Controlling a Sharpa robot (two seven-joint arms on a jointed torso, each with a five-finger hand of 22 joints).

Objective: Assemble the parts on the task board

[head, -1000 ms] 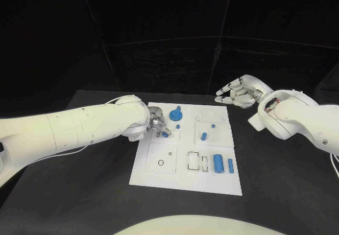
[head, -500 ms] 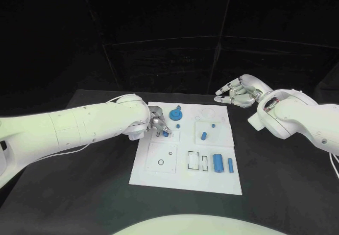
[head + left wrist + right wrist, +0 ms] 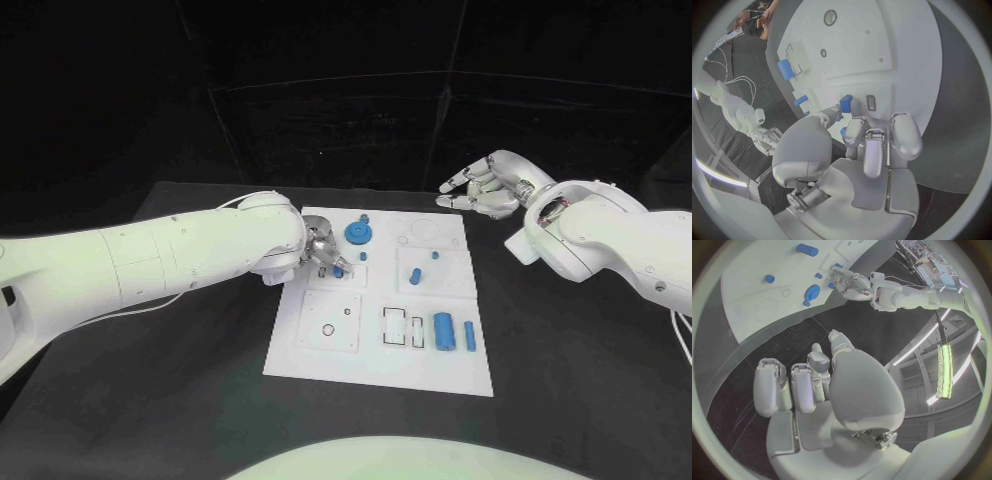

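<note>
1. The task board [image 3: 378, 340] lay in the middle of the black table [image 3: 159, 400], its long side running near to far.
2. The left hand [image 3: 322, 252] was over the board's far-left part. Its fingertips [image 3: 856, 125] pinched a small blue part [image 3: 338, 270], seen in the left wrist view as a small blue block [image 3: 846, 104] at the fingertips and right against the board's surface. Whether the part sat in a recess could not be told.
3. Just far and right of that hand stood a round blue part with a knob [image 3: 358, 235]; a small blue peg [image 3: 364, 256] lay near it.
4. Farther right on the board lay a slanted blue piece [image 3: 414, 276] and a tiny blue piece [image 3: 434, 255].
5. On the near-right part of the board lay a short blue cylinder [image 3: 444, 327] and a thin blue bar [image 3: 469, 337], side by side.
6. The right hand [image 3: 488, 188] hung beyond the board's far-right corner, off the board and well apart from the parts. Its fingers [image 3: 803, 385] were loosely curled and held nothing.
</note>
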